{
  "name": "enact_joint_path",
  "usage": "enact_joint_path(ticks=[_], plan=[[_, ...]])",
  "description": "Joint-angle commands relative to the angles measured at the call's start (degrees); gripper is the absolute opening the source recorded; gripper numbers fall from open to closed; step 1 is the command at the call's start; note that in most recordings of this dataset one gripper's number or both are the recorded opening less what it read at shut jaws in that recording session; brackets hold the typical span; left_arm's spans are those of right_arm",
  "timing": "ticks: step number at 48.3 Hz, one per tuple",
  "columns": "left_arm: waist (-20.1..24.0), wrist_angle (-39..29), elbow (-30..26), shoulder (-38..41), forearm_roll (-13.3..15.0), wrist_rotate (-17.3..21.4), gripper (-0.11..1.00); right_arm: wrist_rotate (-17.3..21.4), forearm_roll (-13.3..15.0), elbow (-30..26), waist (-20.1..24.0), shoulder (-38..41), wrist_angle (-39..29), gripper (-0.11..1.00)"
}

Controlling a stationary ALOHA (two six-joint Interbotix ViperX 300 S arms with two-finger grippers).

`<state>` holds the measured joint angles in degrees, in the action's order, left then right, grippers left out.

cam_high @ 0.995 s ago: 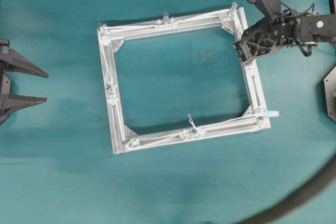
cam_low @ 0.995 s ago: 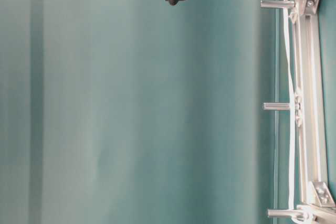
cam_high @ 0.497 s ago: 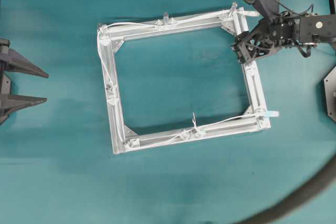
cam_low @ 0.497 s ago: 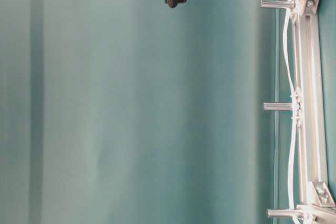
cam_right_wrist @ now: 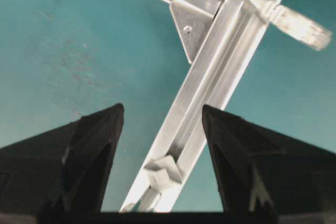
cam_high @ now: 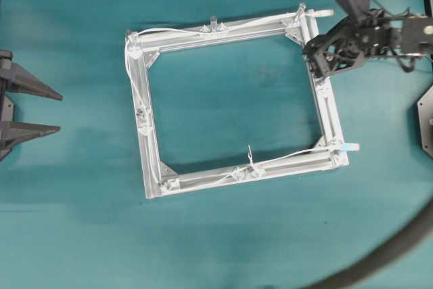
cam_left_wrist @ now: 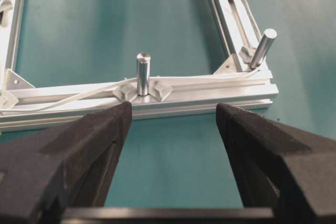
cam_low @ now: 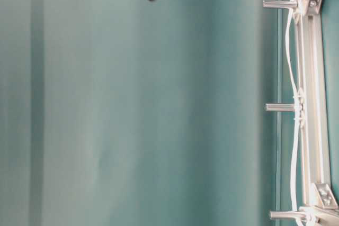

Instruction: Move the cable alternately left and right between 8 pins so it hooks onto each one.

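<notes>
Here, the right gripper [cam_high: 318, 59] is held open over the frame [cam_high: 145, 160], empty, and the left gripper [cam_high: 40, 109] is parked open.

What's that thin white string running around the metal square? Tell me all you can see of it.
The cable is a thin, limp white cord lying along the rails of the square aluminium frame. It runs along the far, left and near rails past the small upright pins, sagging a little between them. One end carries a clear plug lying just outside the far right corner; a pale blue plug sticks out at the near right corner. Neither pincer holds it.
</notes>
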<state>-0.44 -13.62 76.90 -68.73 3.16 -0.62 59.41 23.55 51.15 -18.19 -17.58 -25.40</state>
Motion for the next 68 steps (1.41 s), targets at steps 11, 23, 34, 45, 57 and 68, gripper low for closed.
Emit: enact_joint_path(ticks=[11,23,34,45,57,68], plan=[[-0.18,0.26,-0.53,0.44,-0.09,-0.18,0.75,-1.41,0.09,2.37,1.76,-6.59,6.59,0.63],[-0.18,0.26,-0.62,0.35,-0.09,-0.18,0.75,-2.11,2.46,7.38,2.99,-11.16,20.74,0.63],[-0.18,0.26,-0.62,0.44,-0.09,-0.18,0.75,-4.39,13.1,11.78,4.22,-16.35,28.83,0.63],[-0.18,0.26,-0.62,0.35,-0.09,-0.18,0.75,-5.45,20.3,16.08,4.22,-25.66,29.97,0.63],[-0.18,0.26,-0.62,0.35,-0.18,-0.18,0.75,-5.45,21.71,23.38,4.22,-36.91,32.34,0.63],[-0.18,0.26,-0.62,0.35,-0.09,-0.18,0.75,-5.27,21.71,28.04,4.22,-45.26,33.49,0.63]])
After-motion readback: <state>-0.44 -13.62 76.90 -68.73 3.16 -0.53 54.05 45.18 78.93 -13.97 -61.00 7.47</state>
